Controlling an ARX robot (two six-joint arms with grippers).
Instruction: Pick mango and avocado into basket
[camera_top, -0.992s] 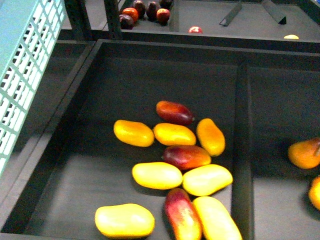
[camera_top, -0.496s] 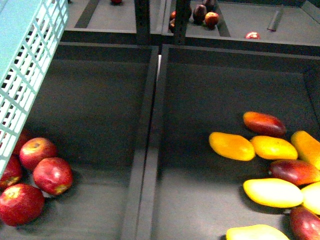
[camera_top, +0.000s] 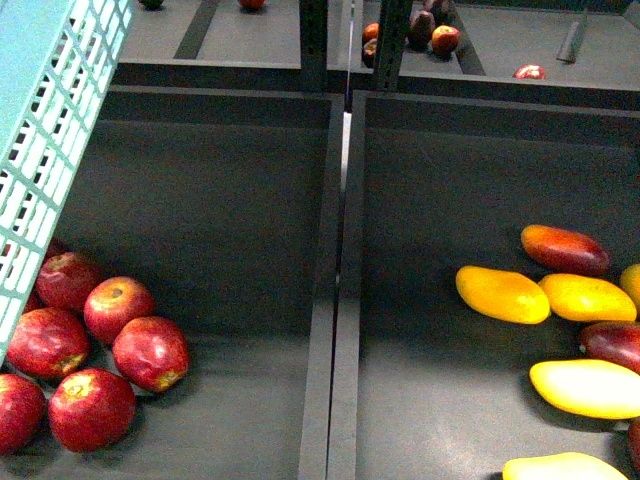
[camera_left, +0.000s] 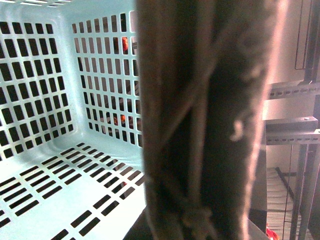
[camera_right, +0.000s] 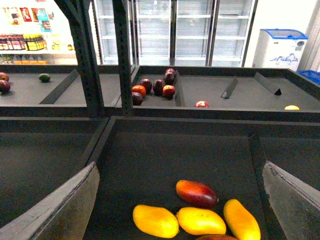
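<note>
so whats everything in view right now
basket: one, pale teal, tilted at upper left of front view; brown handle
red apples: at least six, left bin, by basket's lower edge
yellow mangoes: at least four, yellow-orange, right bin
dark red mangoes: at least two, among the yellow ones
bins: two, dark grey, side by side
back shelf fruit: small cluster, red and dark, too far to name
right gripper: open, grey fingers wide apart
left gripper: partly in view, at the basket's handle

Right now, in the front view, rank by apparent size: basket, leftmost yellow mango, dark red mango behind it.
1. basket
2. leftmost yellow mango and dark red mango: look alike; the red one lies farther back, so unranked.
</note>
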